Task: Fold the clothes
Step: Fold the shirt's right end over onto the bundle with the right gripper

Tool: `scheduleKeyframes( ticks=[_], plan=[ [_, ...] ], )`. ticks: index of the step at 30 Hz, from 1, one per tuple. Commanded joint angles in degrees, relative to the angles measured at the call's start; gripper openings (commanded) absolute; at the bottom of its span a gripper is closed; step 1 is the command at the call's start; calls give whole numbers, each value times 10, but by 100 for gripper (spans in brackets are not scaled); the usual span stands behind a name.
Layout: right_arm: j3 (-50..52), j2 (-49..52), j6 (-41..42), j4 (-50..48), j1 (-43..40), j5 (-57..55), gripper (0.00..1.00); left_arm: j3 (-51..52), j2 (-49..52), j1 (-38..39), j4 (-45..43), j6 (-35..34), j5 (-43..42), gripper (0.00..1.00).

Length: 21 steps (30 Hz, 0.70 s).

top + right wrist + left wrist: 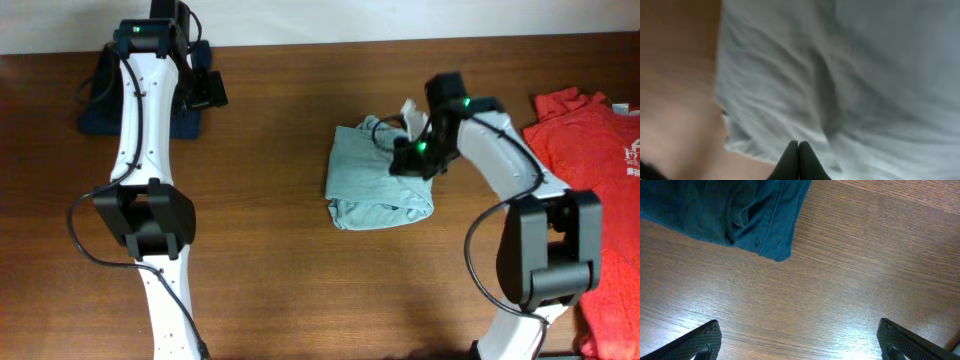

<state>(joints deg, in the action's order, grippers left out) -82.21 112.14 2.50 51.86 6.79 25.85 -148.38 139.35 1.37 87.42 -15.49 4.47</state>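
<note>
Overhead, the grey-blue T-shirt [375, 185] lies roughly folded mid-desk [280, 260]. The right tool [410, 150] hangs over it, pressed together, seemingly pinching nothing. It should open, catch one hem and smooth flat. The left tool [800, 340] stands spread near the navy garment [740, 210].

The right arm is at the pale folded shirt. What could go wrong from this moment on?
1. The right gripper is shut at the pale shirt, and no cloth shows between its tips. It may hold nothing, so a lift would fold nothing.
2. The pale shirt's lower edge looks bunched, so a sideways drag might undo the fold.
3. The right arm's lower part stands over the red shirt, and a swing could catch it.
</note>
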Motion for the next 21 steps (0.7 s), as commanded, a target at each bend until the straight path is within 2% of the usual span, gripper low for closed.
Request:
scheduleKeyframes(
  ticks=[1, 3, 6, 11, 15, 21],
  plan=[
    [74, 2, -8, -53, 3, 22, 4, -7, -12, 0, 0, 1, -4, 99],
    [106, 2, -8, -83, 2, 22, 4, -7, -12, 0, 0, 1, -4, 99],
    [101, 1, -8, -84, 2, 28, 4, -7, -12, 0, 0, 1, -4, 99],
    [26, -4, -43, -37, -10, 91, 4, -7, -12, 0, 1, 1, -4, 99],
    [-70, -9, -44, 19, -39, 95, 4, -7, -12, 0, 0, 1, -4, 99],
    [-96, -6, -44, 9, -83, 80, 5, -7, -12, 0, 0, 1, -4, 99]
  ],
)
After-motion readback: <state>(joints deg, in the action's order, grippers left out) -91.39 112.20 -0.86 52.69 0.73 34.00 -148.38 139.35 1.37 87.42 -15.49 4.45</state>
